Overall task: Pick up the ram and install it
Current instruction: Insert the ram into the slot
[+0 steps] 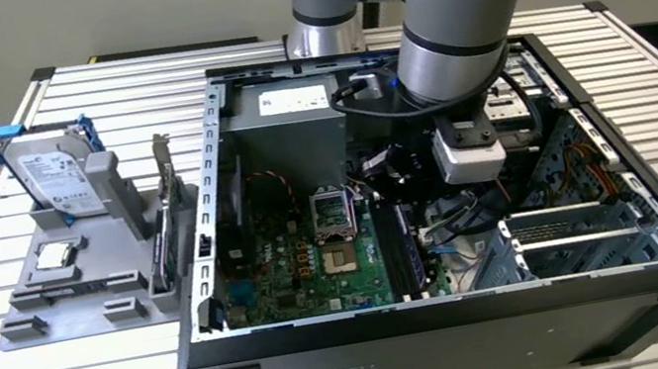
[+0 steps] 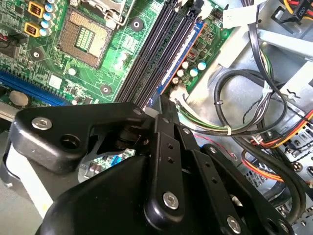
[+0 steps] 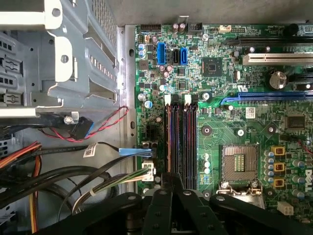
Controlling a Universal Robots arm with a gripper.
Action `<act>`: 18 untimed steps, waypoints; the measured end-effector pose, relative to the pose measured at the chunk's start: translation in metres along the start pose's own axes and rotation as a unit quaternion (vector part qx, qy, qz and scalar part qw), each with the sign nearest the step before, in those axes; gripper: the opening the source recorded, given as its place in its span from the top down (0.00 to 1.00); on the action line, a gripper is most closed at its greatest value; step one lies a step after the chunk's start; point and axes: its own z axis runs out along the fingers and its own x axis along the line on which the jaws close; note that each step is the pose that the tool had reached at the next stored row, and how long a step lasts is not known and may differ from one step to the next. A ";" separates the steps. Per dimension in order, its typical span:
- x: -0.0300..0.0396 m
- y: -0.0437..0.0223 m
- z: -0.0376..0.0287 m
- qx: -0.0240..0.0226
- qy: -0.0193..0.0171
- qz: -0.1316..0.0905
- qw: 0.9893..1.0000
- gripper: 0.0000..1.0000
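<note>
Exterior view first: you see the arm (image 1: 451,34) reaching down into the open computer case (image 1: 457,308), and its wrist block covers the spot where it works, so from here you cannot pick out what lies under it. On the exterior view's left, well apart from the case, a grey fixture (image 1: 70,313) carries a hard drive (image 1: 54,175) standing on edge and a small square processor (image 1: 53,256) lying flat. Turn to the second wrist view and you get what the exterior view hides: the gripper (image 2: 164,105) hangs low over the bank of memory slots (image 2: 156,54), its black linkage blocking the near end of those slots. A thin blue strip on edge runs along the outermost slot, the one nearest the loose cables (image 2: 244,98). That strip looks like the ram (image 2: 183,58), and the gripper's tip meets its near end. You cannot tell how far open the gripper stands, nor whether it has hold of the ram or merely touches it, because its own body is in the way. In the first wrist view the gripper (image 3: 171,177) sits over that same cable-side slot, where the ram (image 3: 170,142) shows as a faint bluish line, hard to tell from the slot itself. Both wrist views show you the processor socket (image 3: 240,164) beside the slots, on the side away from the cables.
</note>
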 end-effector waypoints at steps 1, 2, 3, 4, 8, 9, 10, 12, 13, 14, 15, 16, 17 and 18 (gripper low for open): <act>0.0000 0.0000 0.0000 0.000 0.000 0.000 1.000 1.00; 0.0000 0.0000 0.0000 0.000 0.000 0.000 1.000 1.00; 0.0000 0.0000 0.0000 0.000 0.000 0.000 1.000 1.00; 0.0000 0.0000 0.0000 0.000 0.000 0.000 1.000 1.00; 0.0000 0.0000 -0.0001 -0.001 -0.002 0.000 1.000 1.00; 0.0000 0.0000 0.0000 -0.001 -0.002 0.000 1.000 1.00; 0.0000 0.0000 0.0000 -0.002 -0.002 0.000 1.000 1.00; 0.0000 0.0000 0.0000 -0.002 -0.003 0.000 1.000 1.00; 0.0000 0.0000 0.0000 -0.003 -0.003 0.000 1.000 1.00; 0.0000 0.0000 0.0000 -0.003 -0.003 0.000 1.000 1.00; 0.0000 0.0000 0.0000 -0.004 -0.004 0.000 1.000 1.00; 0.0000 0.0000 0.0000 -0.004 -0.004 0.000 1.000 1.00; 0.0000 0.0000 0.0000 -0.004 -0.004 0.000 1.000 1.00; 0.0000 0.0000 0.0000 -0.005 -0.005 0.000 1.000 1.00</act>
